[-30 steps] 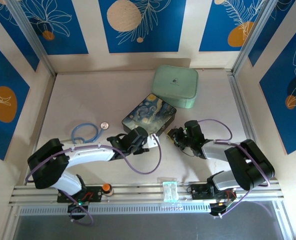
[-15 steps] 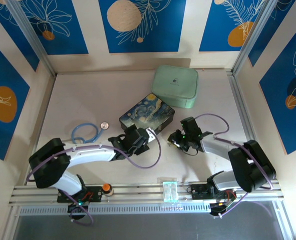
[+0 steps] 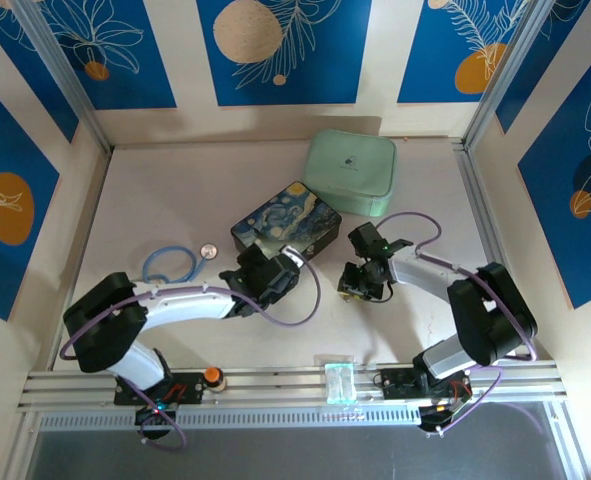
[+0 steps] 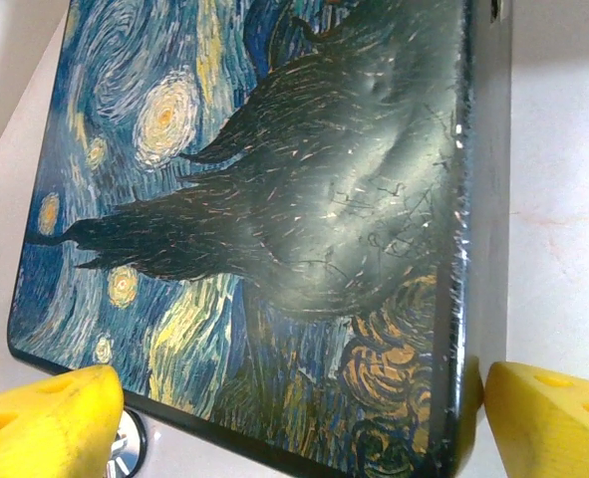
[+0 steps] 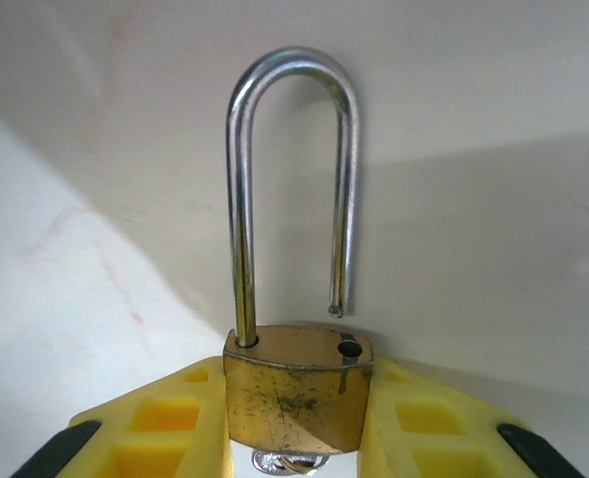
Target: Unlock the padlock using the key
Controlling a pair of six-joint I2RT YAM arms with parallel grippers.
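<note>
Right fingers (image 5: 414,418) clamped on brass padlock (image 5: 296,383), shackle (image 5: 240,199) open beyond them, left fingers (image 4: 45,418) spread wide, starry tin (image 4: 274,199) between

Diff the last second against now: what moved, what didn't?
The starry tin slid a little left. The left claw swung up toward it and now stands open astride its near end. The right arm's wrist swung left and farther out, with the right claw still shut on the padlock, whose shackle stands open now. The green case and the stethoscope stayed put.
</note>
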